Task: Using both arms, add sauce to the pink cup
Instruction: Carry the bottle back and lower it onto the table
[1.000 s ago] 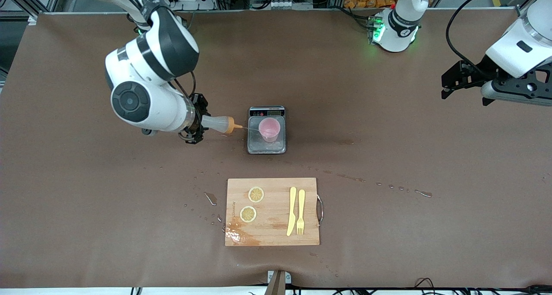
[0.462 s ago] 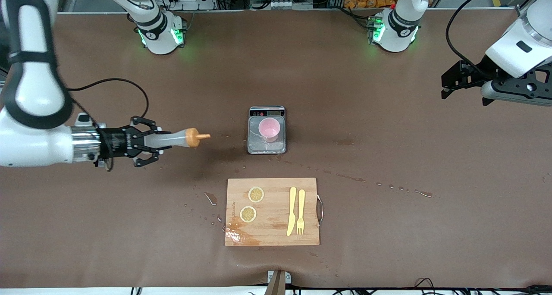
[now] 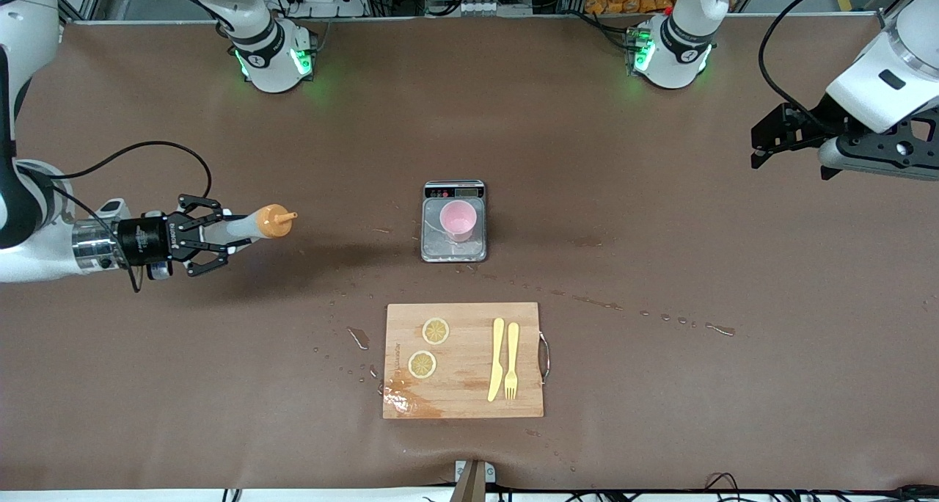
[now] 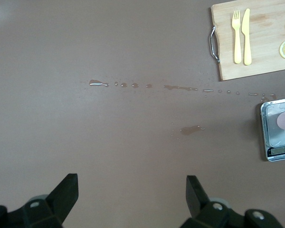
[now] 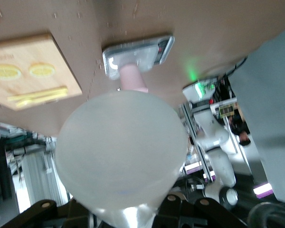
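At the right arm's end of the table (image 3: 660, 428) we find the right end effector (image 3: 220, 235) held over the bare brown surface, its fingers clenched on the base of the sauce (image 3: 257, 224). The bottle lies almost level in the grasp, its orange cap and nozzle directed toward the scale (image 3: 454, 249). In the right wrist view the rounded whitish body of the sauce (image 5: 121, 152) fills the centre, with the pink cup (image 5: 133, 78) visible past it.

Near the middle of the table we see the pink cup (image 3: 458, 219) standing upright on the steel scale, well apart from the nozzle. Nearer to the front camera lies a wooden cutting board (image 3: 463, 399) carrying two lemon slices (image 3: 435, 331), a yellow knife (image 3: 497, 359) and a yellow fork (image 3: 511, 359) side by side. A trail of droplets (image 3: 682, 321) lies on the surface toward the left arm's end.

At the left arm's end, the left end effector (image 3: 788, 142) waits in the air over the table's edge, released and empty; the left wrist view shows its fingertips (image 4: 69, 187) spread wide.
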Available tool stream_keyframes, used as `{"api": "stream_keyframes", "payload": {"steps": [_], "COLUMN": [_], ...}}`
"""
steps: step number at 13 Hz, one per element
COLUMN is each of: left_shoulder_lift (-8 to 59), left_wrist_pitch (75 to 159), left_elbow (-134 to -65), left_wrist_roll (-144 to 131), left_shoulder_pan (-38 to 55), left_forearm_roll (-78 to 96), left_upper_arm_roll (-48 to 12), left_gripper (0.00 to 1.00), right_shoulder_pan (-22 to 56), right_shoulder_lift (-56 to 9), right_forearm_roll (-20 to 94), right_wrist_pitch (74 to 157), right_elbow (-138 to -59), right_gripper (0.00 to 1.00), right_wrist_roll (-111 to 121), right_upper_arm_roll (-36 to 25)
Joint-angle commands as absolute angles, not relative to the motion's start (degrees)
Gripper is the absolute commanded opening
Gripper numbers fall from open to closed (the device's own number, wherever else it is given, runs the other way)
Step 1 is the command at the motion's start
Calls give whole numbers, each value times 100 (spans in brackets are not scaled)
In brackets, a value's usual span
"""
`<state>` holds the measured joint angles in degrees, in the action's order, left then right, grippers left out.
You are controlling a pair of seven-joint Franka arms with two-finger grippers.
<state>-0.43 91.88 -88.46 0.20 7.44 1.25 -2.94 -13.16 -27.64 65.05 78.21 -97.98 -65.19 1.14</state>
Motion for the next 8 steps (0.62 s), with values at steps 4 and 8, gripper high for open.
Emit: {"api": "stream_keyframes", "payload": {"steps": [4, 8], "left_shoulder_lift": [0, 18], "left_wrist_pitch": [9097, 9097], "left_elbow": [-8789, -8798], "left_wrist_roll": [-18, 0], "left_shoulder_pan": [712, 703], "left_forearm_roll": [-9, -9], "left_upper_arm_roll": [-308, -308], "left_gripper": [100, 100], "right_shoulder_pan": [-1906, -2196], "right_shoulder_lift": [-3646, -3805], "right_forearm_roll": [7242, 7277], "right_wrist_pitch": [6953, 6540], "right_elbow": [-9791, -9791], "right_gripper": [40, 41], "right_wrist_roll": [-5617, -5440], "right_upper_arm_roll": [246, 246]}}
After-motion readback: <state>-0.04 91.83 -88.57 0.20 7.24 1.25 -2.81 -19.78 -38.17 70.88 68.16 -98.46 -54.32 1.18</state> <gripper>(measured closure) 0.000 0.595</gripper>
